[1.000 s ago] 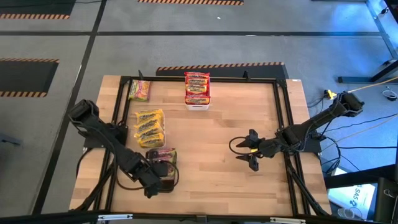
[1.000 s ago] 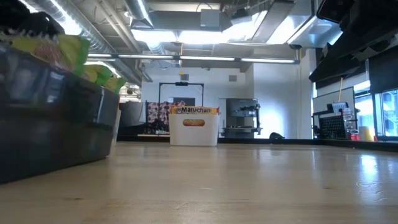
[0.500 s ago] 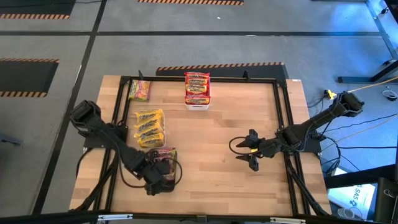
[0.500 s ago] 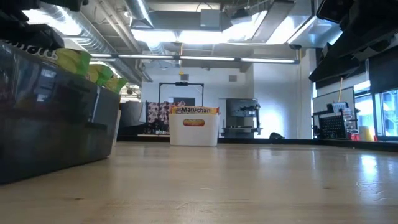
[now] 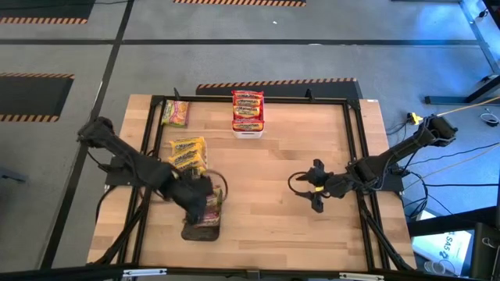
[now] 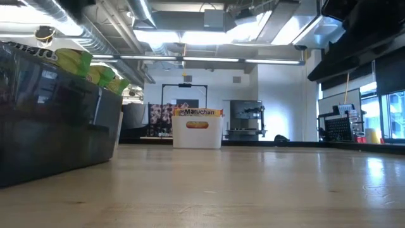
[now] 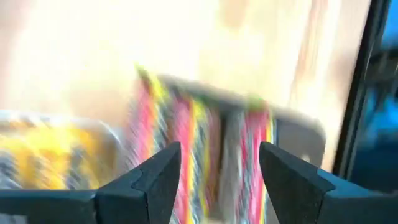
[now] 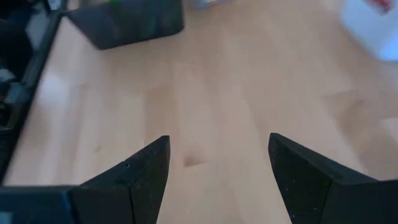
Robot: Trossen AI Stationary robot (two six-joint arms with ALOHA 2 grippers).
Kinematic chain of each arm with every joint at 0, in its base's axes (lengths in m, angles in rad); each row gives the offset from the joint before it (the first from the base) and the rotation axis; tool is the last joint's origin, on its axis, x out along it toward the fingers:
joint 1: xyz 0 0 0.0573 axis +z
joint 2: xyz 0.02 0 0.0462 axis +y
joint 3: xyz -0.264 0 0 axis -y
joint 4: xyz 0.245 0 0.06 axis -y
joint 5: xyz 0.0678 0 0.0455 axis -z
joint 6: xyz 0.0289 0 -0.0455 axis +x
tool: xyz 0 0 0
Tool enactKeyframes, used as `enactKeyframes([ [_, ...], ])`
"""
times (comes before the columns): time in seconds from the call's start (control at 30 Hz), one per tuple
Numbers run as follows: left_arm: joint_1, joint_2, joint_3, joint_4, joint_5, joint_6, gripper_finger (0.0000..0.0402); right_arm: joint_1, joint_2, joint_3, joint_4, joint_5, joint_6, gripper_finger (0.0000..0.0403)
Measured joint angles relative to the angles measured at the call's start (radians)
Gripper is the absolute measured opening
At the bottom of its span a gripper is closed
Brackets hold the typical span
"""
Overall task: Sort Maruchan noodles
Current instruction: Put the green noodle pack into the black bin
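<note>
Wooden table [image 5: 266, 172]: left gripper [image 5: 200, 193] hovers, fingers spread and empty, over green/pink Maruchan noodles [image 7: 199, 155] in the dark tray [image 5: 205, 231]; right gripper [image 5: 315, 187] waits open at mid-table

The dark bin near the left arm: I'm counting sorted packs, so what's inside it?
The dark bin holds green-and-pink packets standing on edge. The left hand covers part of it, so the count is hidden.

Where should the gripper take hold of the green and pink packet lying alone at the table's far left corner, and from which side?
Take the green and pink packet from straight above, with the fingers across its narrow width near the middle. It lies flat and apart from the bins, so both long edges look free. The left gripper, now open over the dark bin, is probably the nearer one.
</note>
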Motion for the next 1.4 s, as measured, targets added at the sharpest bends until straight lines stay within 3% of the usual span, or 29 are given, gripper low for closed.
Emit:
enactKeyframes([
  [0.17, 0.057, -0.106, 0.028, 0.064, -0.221, 0.072, 0.0211, -0.090, 0.000, 0.000, -0.004, 0.051, -0.111, 0.0250],
  [0.33, 0.106, -0.140, 0.029, 0.156, -0.424, 0.255, 0.0211, -0.269, 0.000, 0.001, -0.006, 0.043, -0.278, 0.0250],
  [0.43, 0.192, -0.142, 0.029, 0.130, -0.505, 0.280, 0.0211, -0.382, 0.000, 0.001, -0.007, 0.010, -0.372, 0.0250],
  [0.53, 0.360, -0.141, 0.028, 0.046, -0.494, 0.262, 0.0206, -0.476, 0.009, 0.001, -0.005, -0.022, -0.427, 0.0250],
  [0.67, 0.659, -0.141, 0.028, -0.074, -0.386, 0.257, 0.0196, -0.552, 0.022, -0.009, 0.006, -0.076, -0.432, 0.0250],
  [0.8, 0.982, -0.115, 0.016, -0.132, -0.268, 0.315, 0.0176, -0.581, 0.039, -0.044, 0.000, -0.093, -0.429, 0.0250],
  [0.93, 1.221, -0.042, -0.005, -0.130, -0.150, 0.370, 0.0146, -0.583, 0.046, -0.086, 0.029, -0.093, -0.429, 0.0250],
  [1.17, 1.442, 0.141, -0.010, -0.126, -0.129, 0.431, 0.0087, -0.581, 0.045, -0.123, 0.075, -0.094, -0.421, 0.0250],
  [1.4, 1.509, 0.319, -0.010, -0.091, -0.152, 0.467, 0.0020, -0.581, 0.045, -0.169, 0.161, -0.093, -0.419, 0.0250],
])
